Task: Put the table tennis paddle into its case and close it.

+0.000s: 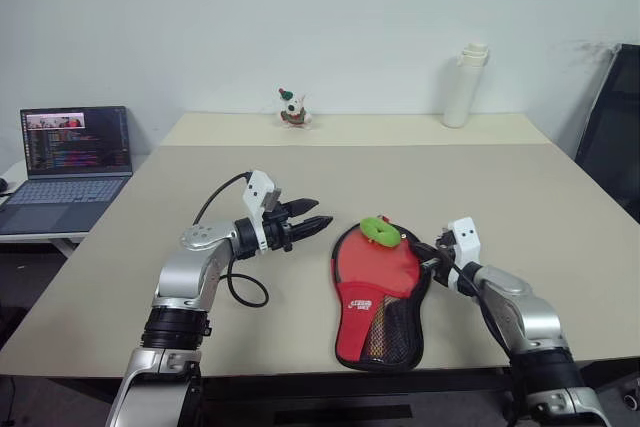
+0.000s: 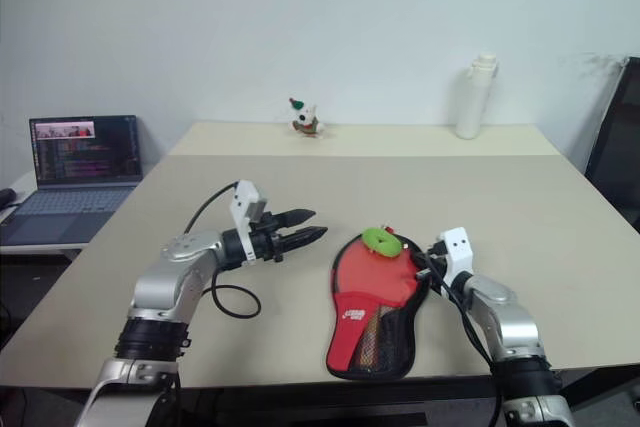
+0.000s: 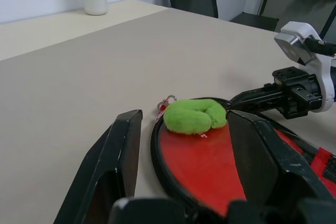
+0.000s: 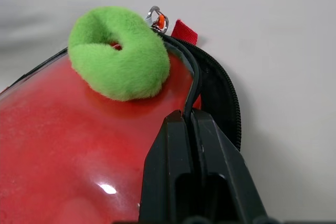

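Note:
The case [image 1: 375, 282] lies flat near the table's front edge, red side up, with its black mesh pocket [image 1: 395, 332] toward me and the green fuzzy charm [image 4: 118, 53] at its far round end. A striped brownish shape under the mesh looks like the table tennis paddle's handle [image 2: 368, 335]; its face is hidden. My right gripper [image 4: 186, 116] is shut on the black rim of the case's red top side, just right of the charm, with the zip band [image 4: 223, 95] lying outside it. My left gripper [image 1: 320, 212] hovers open just left of the case, pointing at it.
A laptop [image 1: 75, 157] stands open on a side desk at the far left. A small figurine [image 1: 292, 109] and a white bottle [image 1: 465, 87] stand at the back of the table. A black chair [image 1: 612, 137] is at the right.

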You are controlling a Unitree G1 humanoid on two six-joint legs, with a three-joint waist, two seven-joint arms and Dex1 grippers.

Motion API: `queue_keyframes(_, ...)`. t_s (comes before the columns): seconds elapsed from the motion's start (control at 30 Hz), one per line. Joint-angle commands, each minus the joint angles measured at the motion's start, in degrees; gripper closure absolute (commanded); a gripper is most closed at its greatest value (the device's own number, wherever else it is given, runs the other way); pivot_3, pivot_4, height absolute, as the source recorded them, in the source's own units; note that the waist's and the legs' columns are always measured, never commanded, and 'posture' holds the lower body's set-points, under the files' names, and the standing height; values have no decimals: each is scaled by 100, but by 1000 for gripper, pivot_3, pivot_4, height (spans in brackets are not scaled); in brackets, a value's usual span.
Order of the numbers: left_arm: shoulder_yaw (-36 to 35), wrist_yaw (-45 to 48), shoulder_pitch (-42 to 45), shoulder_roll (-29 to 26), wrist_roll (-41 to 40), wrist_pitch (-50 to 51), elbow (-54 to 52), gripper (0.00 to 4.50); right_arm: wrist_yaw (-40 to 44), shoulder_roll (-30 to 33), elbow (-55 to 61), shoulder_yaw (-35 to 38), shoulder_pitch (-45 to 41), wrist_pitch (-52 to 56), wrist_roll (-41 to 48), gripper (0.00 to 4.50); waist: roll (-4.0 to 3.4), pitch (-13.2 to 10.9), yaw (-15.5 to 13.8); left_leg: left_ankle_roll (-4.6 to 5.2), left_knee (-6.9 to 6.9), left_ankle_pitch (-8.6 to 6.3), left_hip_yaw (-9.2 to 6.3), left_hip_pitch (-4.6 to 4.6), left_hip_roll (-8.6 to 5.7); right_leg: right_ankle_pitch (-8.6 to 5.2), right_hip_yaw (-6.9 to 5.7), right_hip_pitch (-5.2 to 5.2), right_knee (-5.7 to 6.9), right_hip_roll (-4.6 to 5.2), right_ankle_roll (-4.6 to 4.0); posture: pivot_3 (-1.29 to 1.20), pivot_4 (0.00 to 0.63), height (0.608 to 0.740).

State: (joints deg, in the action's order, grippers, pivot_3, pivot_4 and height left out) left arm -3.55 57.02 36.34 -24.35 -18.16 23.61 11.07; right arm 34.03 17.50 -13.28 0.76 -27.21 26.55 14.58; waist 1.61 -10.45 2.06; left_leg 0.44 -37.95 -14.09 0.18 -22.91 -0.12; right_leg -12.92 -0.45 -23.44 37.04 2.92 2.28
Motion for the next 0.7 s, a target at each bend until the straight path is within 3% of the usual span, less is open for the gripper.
queue_keyframes(0.03, 24, 32, 48, -70, -143, -44, -221, 1733, 242, -107, -95, -203, -268, -278, -32, 4479, -1, 0, -5, 0, 0, 0, 0, 0, -1, 0, 0, 0, 0, 0, 0, 0, 150, 740)
queue_keyframes(0.3, 118, 64, 8, -99, -110, -119, -244, 1733, 44, 131, -258, -226, -310, -284, -338, 4479, -2, -1, -33, 0, 0, 0, -1, -4, -15, 0, -1, 1, -3, 15, 0, 0, 150, 740)
queue_keyframes(0.4, 207, 140, -47, -109, -68, -193, -265, 1733, -116, 403, 78, -115, -117, 22, -432, 3825, -3, -2, -46, 0, 0, 0, -2, -4, -15, 0, -1, 1, -2, 15, 0, 0, 150, 740)
queue_keyframes(0.7, 759, 604, -241, -158, 123, -638, -214, 1733, -6, 1286, 1856, 626, 627, 981, 116, 710, -8, -5, -147, 0, 0, 0, -4, -10, -20, -1, -3, 1, -8, 22, 0, 0, 150, 740)
